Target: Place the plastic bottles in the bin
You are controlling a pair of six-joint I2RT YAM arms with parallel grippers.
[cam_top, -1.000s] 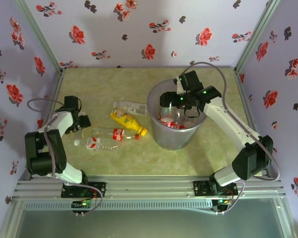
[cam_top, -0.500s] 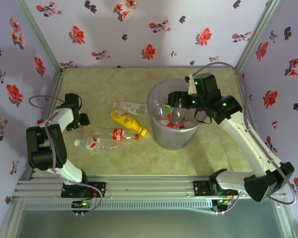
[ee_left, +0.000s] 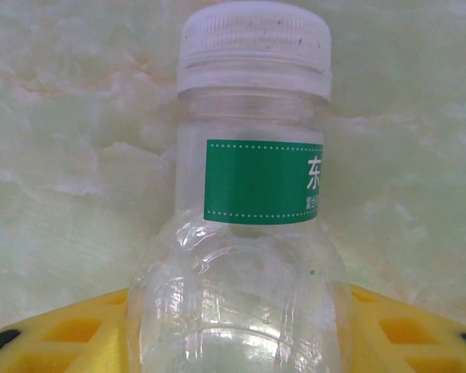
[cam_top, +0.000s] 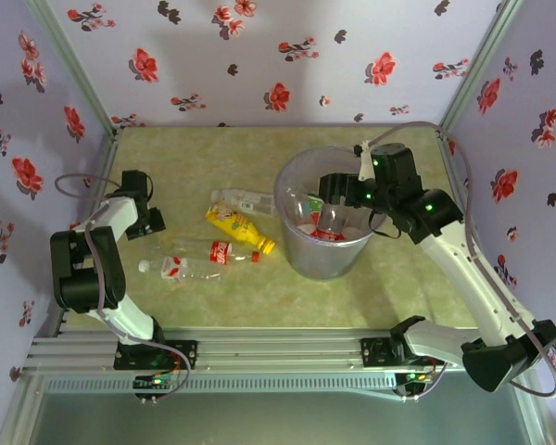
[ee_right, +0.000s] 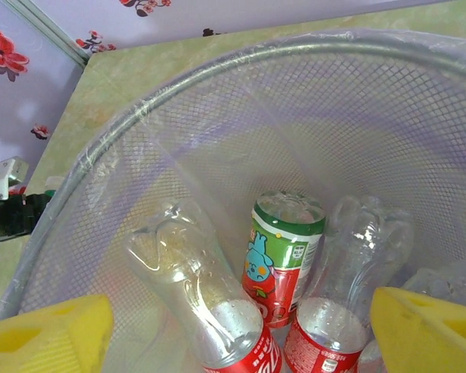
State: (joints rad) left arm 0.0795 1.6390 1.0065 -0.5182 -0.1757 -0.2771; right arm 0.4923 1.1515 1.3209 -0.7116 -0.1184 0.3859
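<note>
Right claw (cam_top: 326,192) hangs released above the bin (cam_top: 320,261), just inside its rim. Left claw (cam_top: 151,222) flanks a clear bottle (ee_left: 248,233) near the edge of the table (cam_top: 241,306); it grips the bottle.

The clear bottle (ee_left: 252,264) in the left wrist view carries a green label (ee_left: 256,183) with the white Chinese character 东 and a smaller line beneath it, both cut off at the label's right edge. Inside the bin (ee_right: 217,101), the green-and-red bottle (ee_right: 283,256) shows a blue cartoon figure; white print on the red labels (ee_right: 320,356) is too small to read
</note>
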